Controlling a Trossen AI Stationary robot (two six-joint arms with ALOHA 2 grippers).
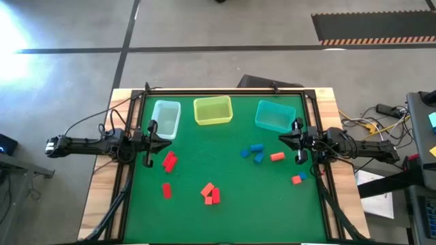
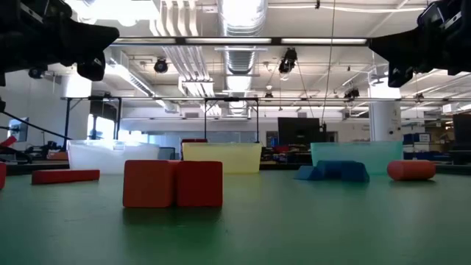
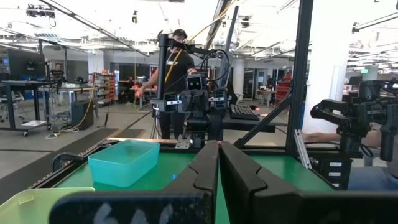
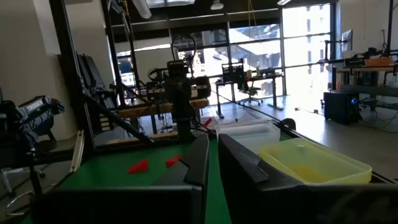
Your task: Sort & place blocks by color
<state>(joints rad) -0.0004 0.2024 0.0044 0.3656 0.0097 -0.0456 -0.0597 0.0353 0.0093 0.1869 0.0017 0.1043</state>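
Two dark robot arms hang level above the edges of a green-topped counter [image 1: 225, 163], none of the small solid blocks in either grasp. The left hand [image 1: 158, 139] hovers at the counter's left side just in front of the translucent clear plastic bin [image 1: 165, 118], its two fingers [image 3: 205, 171] pressed nearly together and holding nothing. The right hand [image 1: 289, 139] hovers at the right side beside the translucent teal plastic bin [image 1: 274, 115], its fingers [image 4: 239, 163] likewise drawn close with only a thin gap, empty. A translucent yellow plastic bin [image 1: 212, 110] stands between the other two along the far edge.

The blocks lie scattered on the green surface. Red blocks [image 1: 169, 161] rest near the left hand, a single red block [image 1: 167, 190] lies closer to the near edge, and a touching cluster of orange-red blocks [image 1: 210, 193] sits near the front centre. Three blue blocks [image 1: 253, 152] are grouped in front of the teal bin, an orange-red bar [image 1: 276, 156] just beside them. By the right edge an orange-red block [image 1: 296, 180] touches a small blue block [image 1: 303, 176]. A person [image 3: 176, 59] stands in the workshop beyond the counter.
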